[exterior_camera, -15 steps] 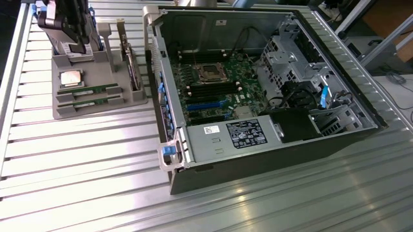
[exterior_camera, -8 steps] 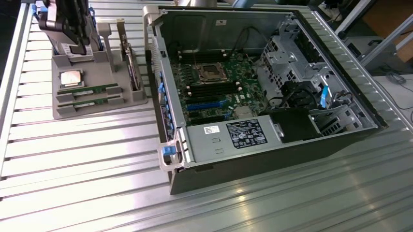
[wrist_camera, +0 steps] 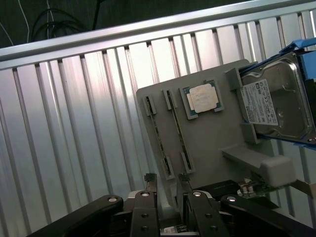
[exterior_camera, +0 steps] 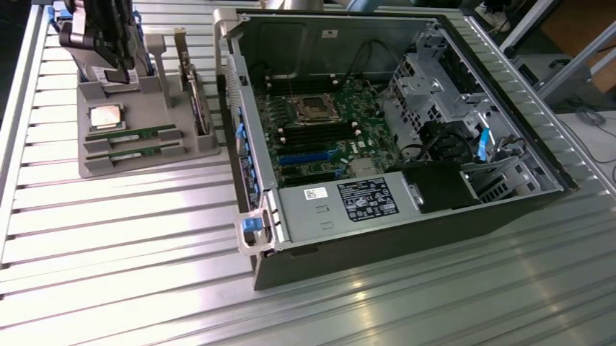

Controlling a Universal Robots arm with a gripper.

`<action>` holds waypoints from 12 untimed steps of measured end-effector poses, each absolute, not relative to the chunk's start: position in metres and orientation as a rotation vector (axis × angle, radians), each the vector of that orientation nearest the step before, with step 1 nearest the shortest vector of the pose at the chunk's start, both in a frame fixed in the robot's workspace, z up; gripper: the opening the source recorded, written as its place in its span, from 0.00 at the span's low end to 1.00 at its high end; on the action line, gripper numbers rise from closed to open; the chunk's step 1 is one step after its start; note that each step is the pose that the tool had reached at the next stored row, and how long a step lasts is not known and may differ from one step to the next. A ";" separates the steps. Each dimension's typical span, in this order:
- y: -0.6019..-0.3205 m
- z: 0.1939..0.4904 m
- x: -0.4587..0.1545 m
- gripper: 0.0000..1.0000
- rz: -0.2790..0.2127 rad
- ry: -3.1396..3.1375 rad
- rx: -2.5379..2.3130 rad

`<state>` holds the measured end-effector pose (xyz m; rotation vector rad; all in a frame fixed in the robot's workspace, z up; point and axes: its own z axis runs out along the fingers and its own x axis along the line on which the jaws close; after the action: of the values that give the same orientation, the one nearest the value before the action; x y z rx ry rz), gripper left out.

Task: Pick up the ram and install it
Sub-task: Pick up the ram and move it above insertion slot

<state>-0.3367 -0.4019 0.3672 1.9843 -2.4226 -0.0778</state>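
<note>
I see two ram sticks alike, both seated on edge in slots of the grey holder [exterior_camera: 144, 167] [wrist_camera: 212, 143]; the first ram stick [exterior_camera: 132, 132] [wrist_camera: 179, 131] lies just beside the square processor chip [exterior_camera: 104, 115] [wrist_camera: 203, 97], and the second ram stick [exterior_camera: 135, 151] [wrist_camera: 158, 136] runs parallel to it, one slot further from the chip; I cannot tell which of the two is the one meant. Neither is lifted; both sit in the holder, well apart from the computer case [exterior_camera: 318, 267].

My gripper [exterior_camera: 111, 61] [wrist_camera: 166, 185] hangs above the holder's far end in the exterior view; in the wrist view its two fingertips [wrist_camera: 149, 178] stand apart with nothing held between them, near the ends of the two sticks but not touching them as far as I can see.

A hard drive [exterior_camera: 199, 97] [wrist_camera: 276, 98] with a white label stands on edge in the holder, in a blue bracket; the holder rests on the ribbed metal tabletop [exterior_camera: 115, 252] [wrist_camera: 74, 123]. To the exterior view's right of the holder the case lies open on its side; inside I see the green motherboard [exterior_camera: 318, 144] with its processor socket [exterior_camera: 315, 108], and the grey power supply [exterior_camera: 337, 205] at the near end.
</note>
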 end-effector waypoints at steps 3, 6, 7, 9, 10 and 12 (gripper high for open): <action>-0.402 0.366 -0.337 0.30 -0.078 -2.422 1.984; -0.402 0.365 -0.337 0.30 -0.078 -2.423 1.984; -0.402 0.365 -0.337 0.30 -0.078 -2.423 1.984; -0.402 0.364 -0.337 0.30 -0.078 -2.422 1.984; -0.402 0.364 -0.337 0.30 -0.078 -2.422 1.984; -0.402 0.363 -0.337 0.30 -0.078 -2.423 1.984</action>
<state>-0.3367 -0.4020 0.3630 1.9843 -2.4226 -0.0778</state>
